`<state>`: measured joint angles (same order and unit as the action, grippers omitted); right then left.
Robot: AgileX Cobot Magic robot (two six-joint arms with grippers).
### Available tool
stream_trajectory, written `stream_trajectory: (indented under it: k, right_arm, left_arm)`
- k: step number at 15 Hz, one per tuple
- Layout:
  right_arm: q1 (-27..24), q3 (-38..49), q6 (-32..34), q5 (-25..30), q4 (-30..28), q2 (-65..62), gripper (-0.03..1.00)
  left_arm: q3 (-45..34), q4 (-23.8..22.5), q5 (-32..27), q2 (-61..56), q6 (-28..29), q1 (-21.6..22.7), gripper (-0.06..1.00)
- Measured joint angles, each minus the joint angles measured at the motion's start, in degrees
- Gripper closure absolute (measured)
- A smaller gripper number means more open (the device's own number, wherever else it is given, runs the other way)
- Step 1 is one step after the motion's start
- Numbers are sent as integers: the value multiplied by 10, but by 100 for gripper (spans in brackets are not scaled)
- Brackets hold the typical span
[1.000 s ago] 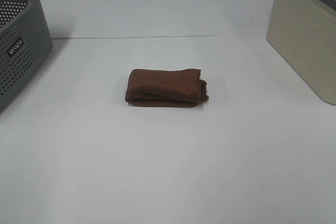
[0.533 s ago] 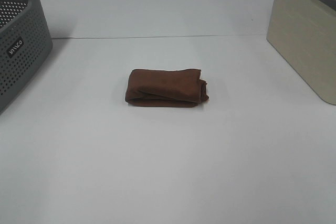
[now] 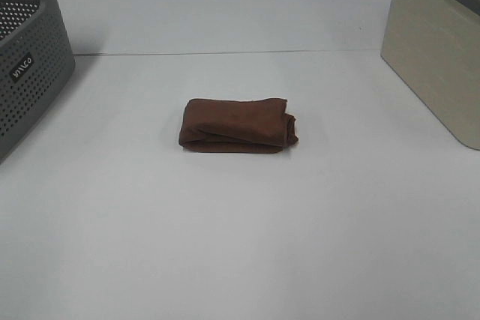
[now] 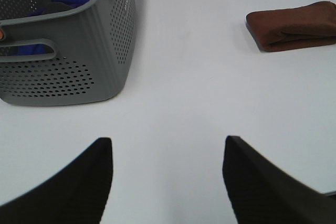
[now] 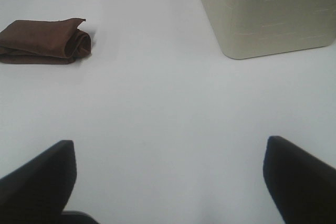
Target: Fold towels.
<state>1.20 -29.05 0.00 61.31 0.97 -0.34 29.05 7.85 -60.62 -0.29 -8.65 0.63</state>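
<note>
The dark reddish-brown towel (image 3: pixel 236 124) lies folded into a small thick rectangle in the middle of the white table. It also shows in the left wrist view (image 4: pixel 294 24) and in the right wrist view (image 5: pixel 44 41). No white tag shows. Neither arm shows in the exterior high view. My left gripper (image 4: pixel 165 174) is open and empty, well away from the towel, near the grey basket. My right gripper (image 5: pixel 168 177) is open and empty, also far from the towel, near the beige bin.
A grey perforated basket (image 3: pixel 30 65) stands at the table's left edge and holds something blue (image 4: pixel 68 1). A beige bin (image 3: pixel 439 50) stands at the right edge. A seam in the table (image 3: pixel 225 53) runs behind the towel.
</note>
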Motion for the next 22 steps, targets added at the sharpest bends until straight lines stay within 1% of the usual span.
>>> stream_trajectory:
  k: [22]
  right_arm:
    - [-3, 0, 0, -1, 0, 0, 6]
  left_arm:
    - [0, 0, 0, 0, 0, 0, 35]
